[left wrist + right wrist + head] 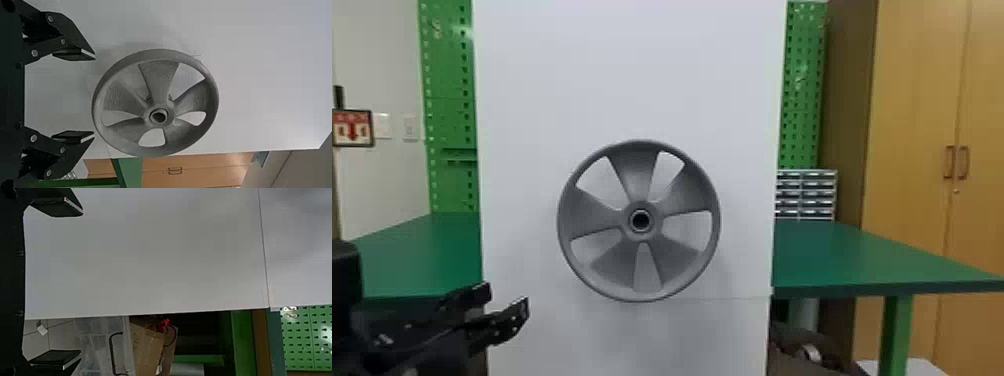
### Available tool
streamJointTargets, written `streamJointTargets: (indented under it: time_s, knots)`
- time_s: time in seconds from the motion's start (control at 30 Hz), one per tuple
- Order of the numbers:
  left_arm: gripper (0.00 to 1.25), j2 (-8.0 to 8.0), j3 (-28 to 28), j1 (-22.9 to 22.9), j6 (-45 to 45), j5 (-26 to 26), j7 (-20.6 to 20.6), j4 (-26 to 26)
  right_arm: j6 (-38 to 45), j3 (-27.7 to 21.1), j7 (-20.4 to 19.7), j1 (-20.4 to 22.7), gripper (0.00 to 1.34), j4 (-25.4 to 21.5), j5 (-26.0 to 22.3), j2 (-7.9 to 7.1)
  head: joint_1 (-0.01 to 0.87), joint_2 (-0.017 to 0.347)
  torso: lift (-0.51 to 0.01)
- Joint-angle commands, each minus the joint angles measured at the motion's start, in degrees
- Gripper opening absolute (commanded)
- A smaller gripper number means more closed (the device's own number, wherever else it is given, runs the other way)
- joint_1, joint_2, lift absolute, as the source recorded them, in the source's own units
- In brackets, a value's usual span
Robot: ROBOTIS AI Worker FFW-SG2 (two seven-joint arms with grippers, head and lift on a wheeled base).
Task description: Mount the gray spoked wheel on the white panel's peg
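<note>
The gray spoked wheel (637,175) is found upright against the front of the white panel (632,75), with five broad spokes around a round hub (627,220); the peg cannot be made out in the hub's dark opening. The left end effector (508,300) is noted low before the panel's left side, apart from the wheel. In the left wrist view, the fingers of the left end effector (94,96) are seen spread, with nothing grasped, and the wheel is seen beyond them. The right end effector (82,284) is observed before the panel, likewise released, its fingers wide apart and nothing held. Behind the panel, a green table (832,255) is seen extending to both sides, with a small drawer unit (805,202) and a wooden cabinet (912,150) recorded at the right.
</note>
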Motion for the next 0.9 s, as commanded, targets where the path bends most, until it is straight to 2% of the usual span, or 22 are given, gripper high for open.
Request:
streamJointTargets:
  time_s: [0.0,0.87]
  knots:
    - [0.71,0.0,-0.06,0.01,0.0,0.0,0.0,0.0,-0.03,0.04,0.0,-0.02,1.3,0.22,0.0,0.0,0.121,-0.008,-0.428]
    - [0.71,0.0,0.12,0.01,0.0,-0.26,0.0,0.0,-0.03,-0.22,0.0,-0.11,1.29,0.4,0.0,0.0,0.123,-0.008,-0.427]
